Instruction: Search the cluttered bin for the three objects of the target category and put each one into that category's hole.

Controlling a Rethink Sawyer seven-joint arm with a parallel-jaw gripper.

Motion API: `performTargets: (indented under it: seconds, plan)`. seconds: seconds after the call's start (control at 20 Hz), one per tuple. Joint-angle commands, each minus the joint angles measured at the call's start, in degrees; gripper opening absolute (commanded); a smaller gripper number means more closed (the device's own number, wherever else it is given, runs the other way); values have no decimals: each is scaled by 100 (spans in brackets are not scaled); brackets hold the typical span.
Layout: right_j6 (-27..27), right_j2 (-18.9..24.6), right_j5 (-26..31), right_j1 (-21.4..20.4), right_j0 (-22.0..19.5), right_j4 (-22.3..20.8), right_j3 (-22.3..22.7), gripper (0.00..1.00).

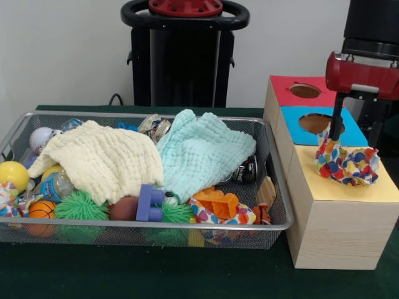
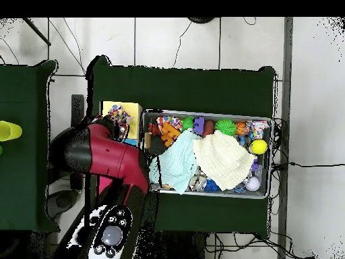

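While the gripper (image 1: 332,138) hangs over the wooden box (image 1: 336,224) with its fingers closed on one corner of a spotted cloth (image 1: 349,165), most of that cloth lies slumped on the box's yellow panel (image 1: 349,187), on the side nearer the camera than the blue panel (image 1: 349,131). No hole is visible in the yellow panel from the front; the cloth may be covering it, or it may lie elsewhere, and I cannot tell which. The overhead view shows only the cloth (image 2: 119,112) on the yellow top, with the arm hiding the rest of the box.

The main risk, as I judge it, is a release that leaves the cloth bunched on top of the box instead of down a hole, since soft fabric folds and bridges an opening. It could also catch on a finger and be dragged off. The hole in the blue panel (image 1: 316,123) sits just behind the cloth, so a small drift could feed it into the wrong category. The mesh bin (image 1: 274,180) beside the box remains full, with two cloths, yellow (image 1: 100,162) and mint (image 1: 202,152), hiding much beneath.
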Motion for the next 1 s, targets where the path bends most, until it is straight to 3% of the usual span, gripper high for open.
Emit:
performTargets:
  seconds: [0.05, 0.3, 0.35, 0.7, 1.0]
  plan:
    - [1463, 400, 910, 12, -11, 79, 315, 100]
    - [1444, 307, 826, 50, 49, 19, 302, 100]
    - [1452, 280, 816, 61, 68, 9, 295, 0]
    - [1552, 312, 877, 97, 72, 93, 296, 0]
    - [1621, 432, 401, 240, 55, 197, 381, 0]
